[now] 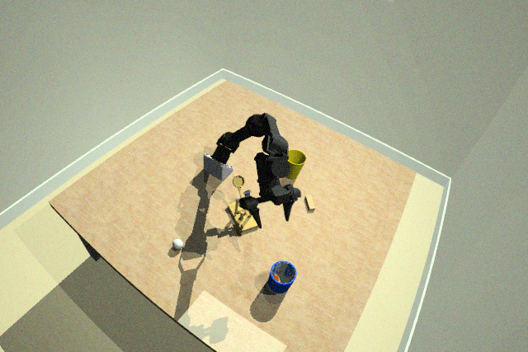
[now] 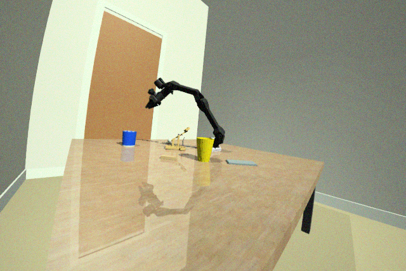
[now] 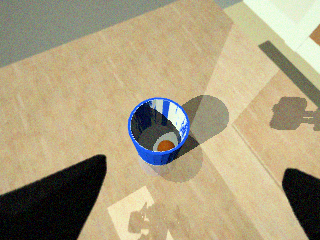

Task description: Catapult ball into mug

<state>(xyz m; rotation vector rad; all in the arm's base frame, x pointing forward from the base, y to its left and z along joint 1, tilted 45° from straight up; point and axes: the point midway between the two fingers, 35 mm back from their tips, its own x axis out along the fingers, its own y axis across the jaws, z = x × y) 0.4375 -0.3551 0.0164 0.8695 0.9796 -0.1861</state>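
Observation:
My gripper [image 1: 274, 222] [image 2: 148, 107] [image 3: 192, 169] is open and empty, high above the table. The white ball [image 1: 177, 244] lies on the table near its edge; it shows small behind the catapult in the exterior view. The yellow wooden catapult [image 1: 249, 224] [image 2: 170, 147] stands on the table, its spoon [image 1: 238, 181] [image 2: 186, 129] empty and pointing up toward the arm's base side. The blue mug [image 1: 281, 287] [image 2: 129, 138] [image 3: 158, 158] stands upright, centred between the fingers in the wrist view but far below them. An orange patch with a pale rim shows at its bottom.
A yellow cup [image 1: 295, 167] [image 2: 204, 150] stands upright beyond the arm. A small wooden block [image 1: 309, 203] [image 2: 168, 157] lies on the table. A flat blue-grey slab [image 2: 242, 162] lies beside the yellow cup. The arm's pale base [image 1: 217, 167] is behind the catapult.

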